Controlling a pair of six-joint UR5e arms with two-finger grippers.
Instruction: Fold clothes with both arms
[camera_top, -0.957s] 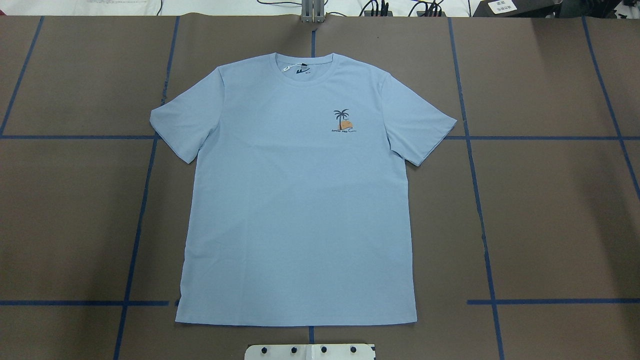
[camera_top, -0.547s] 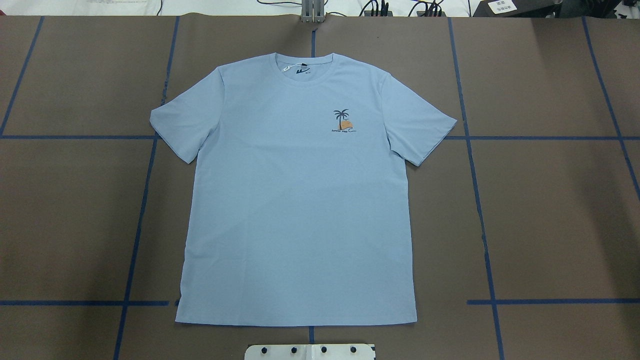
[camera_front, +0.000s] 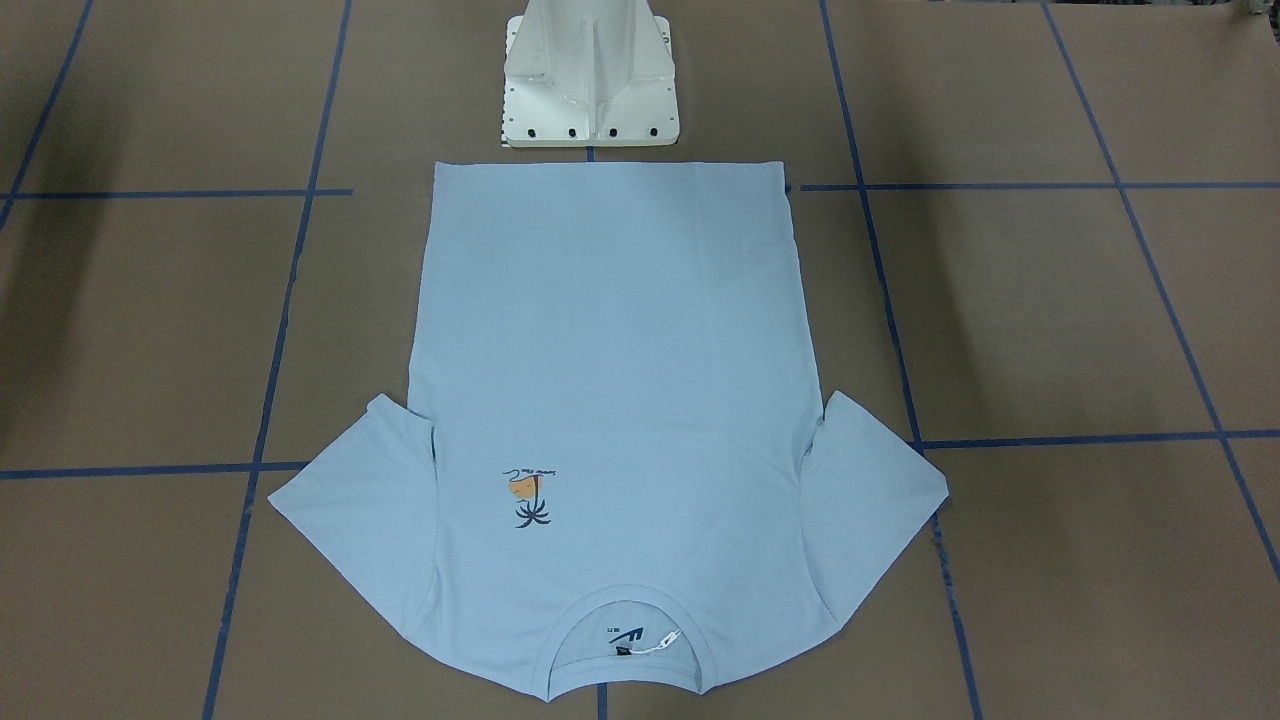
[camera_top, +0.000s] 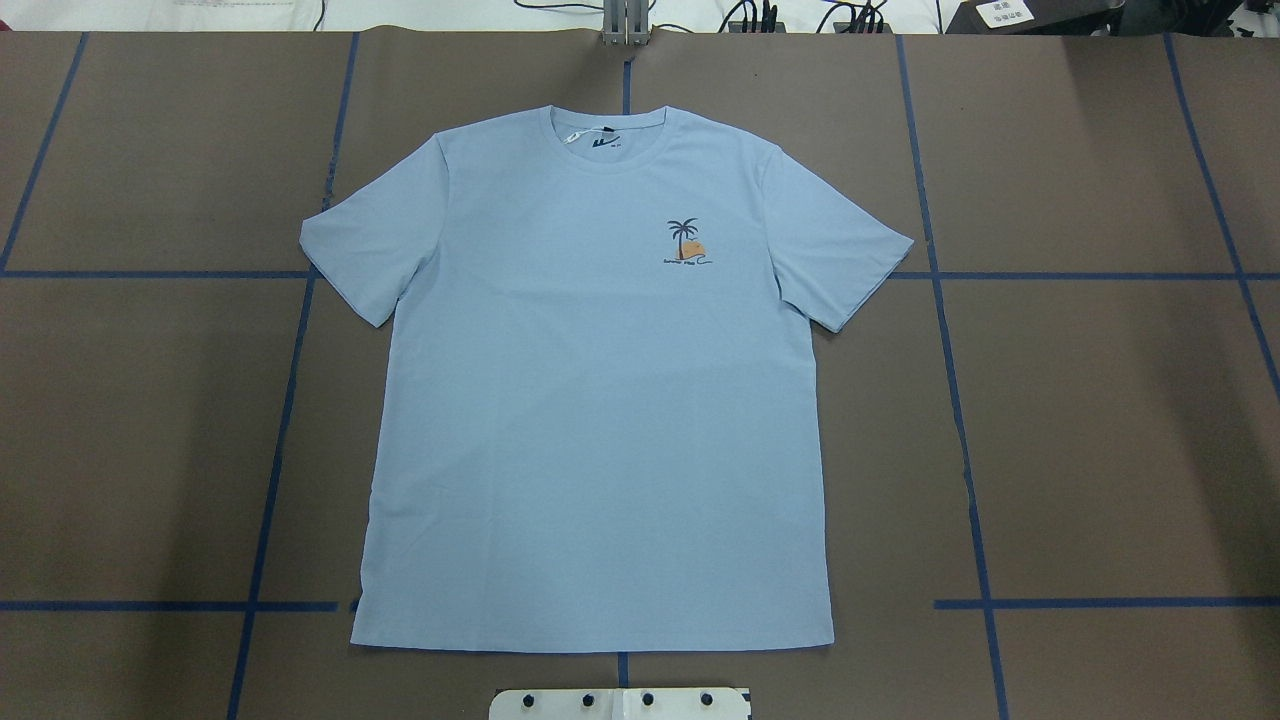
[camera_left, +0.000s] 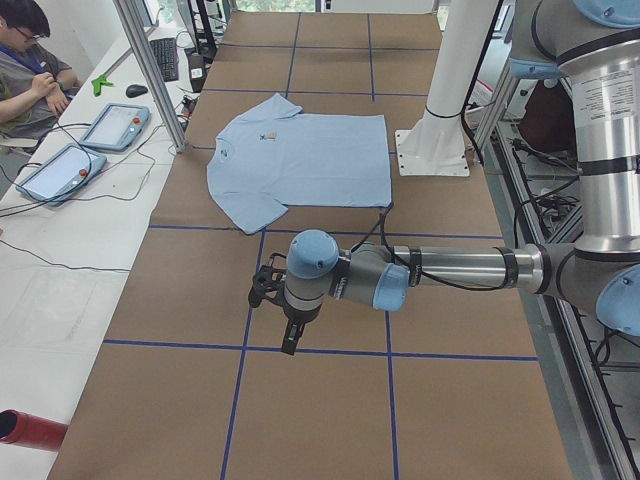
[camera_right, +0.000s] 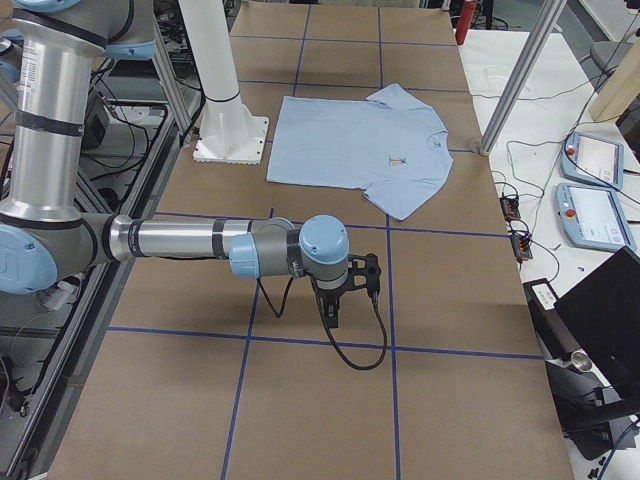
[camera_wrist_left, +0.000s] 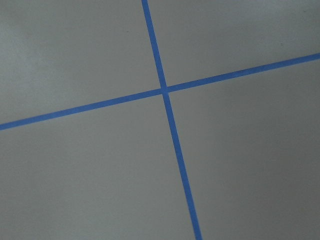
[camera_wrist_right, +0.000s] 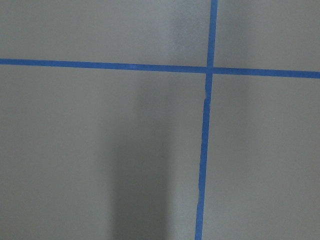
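as t-shirt (camera_top: 600, 400) lies flat, left gripper (camera_left: 289, 344), right gripper (camera_right: 334, 320) well away

No legible text, T-shirt (camera_top: 590, 420) included

Left pincer (camera_left: 290, 344), right pincer (camera_right: 333, 319) point straight down, state unclear.

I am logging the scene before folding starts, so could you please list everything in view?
T-shirt: one, light blue, flat at the table's middle, unfolded.
Palm print: one, dark and orange, on the chest.
Table: one, brown cover.
Tape lines: several, blue, gridding the table.
Pedestal: one, white, by the hem.
Teach pendants: two, blue-grey, side bench.
Operator: one, dark-haired, at that bench.
Left arm: silver-grey, over bare table.
Right arm: the same, opposite end.
Left tool, right tool: black, pointing down, apart from the shirt; open or shut unclear.
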